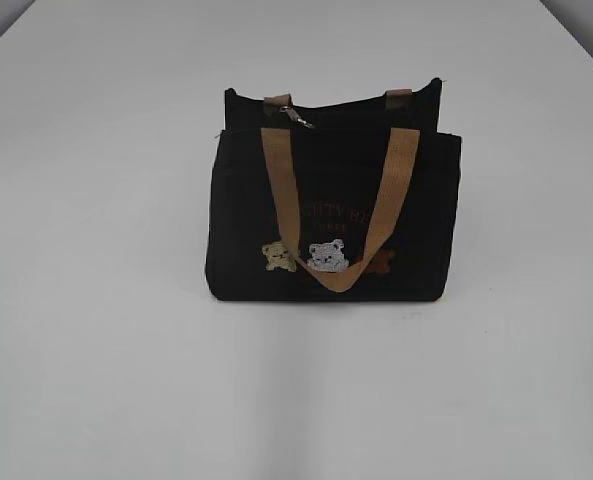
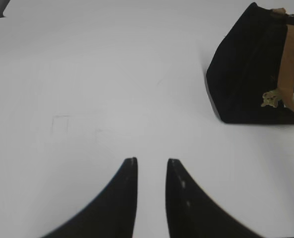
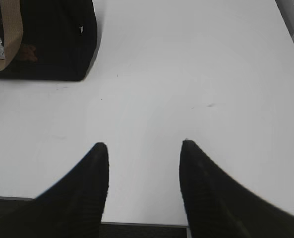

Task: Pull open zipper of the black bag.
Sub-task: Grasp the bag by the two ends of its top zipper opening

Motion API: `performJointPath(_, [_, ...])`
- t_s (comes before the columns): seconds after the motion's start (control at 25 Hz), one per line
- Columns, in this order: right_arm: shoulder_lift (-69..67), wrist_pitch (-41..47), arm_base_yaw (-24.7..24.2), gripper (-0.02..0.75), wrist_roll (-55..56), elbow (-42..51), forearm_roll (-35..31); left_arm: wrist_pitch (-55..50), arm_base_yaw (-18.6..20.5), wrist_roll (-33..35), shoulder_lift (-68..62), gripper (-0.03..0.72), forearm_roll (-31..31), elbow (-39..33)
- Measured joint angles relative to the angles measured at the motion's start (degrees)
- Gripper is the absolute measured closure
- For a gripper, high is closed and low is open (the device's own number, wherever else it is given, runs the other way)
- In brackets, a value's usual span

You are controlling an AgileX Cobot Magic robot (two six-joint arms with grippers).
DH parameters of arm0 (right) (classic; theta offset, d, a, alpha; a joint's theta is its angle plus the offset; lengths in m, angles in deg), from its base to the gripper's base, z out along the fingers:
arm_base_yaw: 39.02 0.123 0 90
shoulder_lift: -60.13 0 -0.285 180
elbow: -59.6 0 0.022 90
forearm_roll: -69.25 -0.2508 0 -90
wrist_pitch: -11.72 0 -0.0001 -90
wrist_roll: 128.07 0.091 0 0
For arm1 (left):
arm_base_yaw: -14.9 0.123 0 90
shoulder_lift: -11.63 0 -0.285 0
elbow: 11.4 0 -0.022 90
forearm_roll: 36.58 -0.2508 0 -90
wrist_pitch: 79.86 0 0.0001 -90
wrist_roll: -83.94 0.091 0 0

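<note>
- While both arms stay out of the exterior view, the black bag (image 1: 333, 215) stands upright near the middle of the white bench (image 1: 96, 350), its front panel facing the camera.
- Along the bag's top edge runs the zipper (image 1: 298, 118), its small silver pull tab sitting toward the left end, just beside the rear handle's left attachment.
- One tan webbing handle (image 1: 341, 210) hangs down over the front panel in a loop; three bear patches (image 1: 326, 256) (beige, grey-white, brown) sit in a row low on the front, with faint lettering above them.
- Left end effector (image 2: 152, 161): its two dark fingers stand a narrow gap apart, with only bare bench between them; it has hold of nothing. The bag lies well apart from it, at the upper right of the left wrist view.
- Right end effector (image 3: 145, 144): fingers spread noticeably wider, also with nothing between them but bench. The bag sits well apart, at the upper left of the right wrist view.
</note>
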Motion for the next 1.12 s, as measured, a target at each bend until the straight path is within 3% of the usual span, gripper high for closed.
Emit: performJointPath(1.12, [0.00, 0.00, 0.00, 0.367, 0.00, 0.00, 0.00, 0.00, 0.00, 0.00, 0.00, 0.543, 0.00, 0.00])
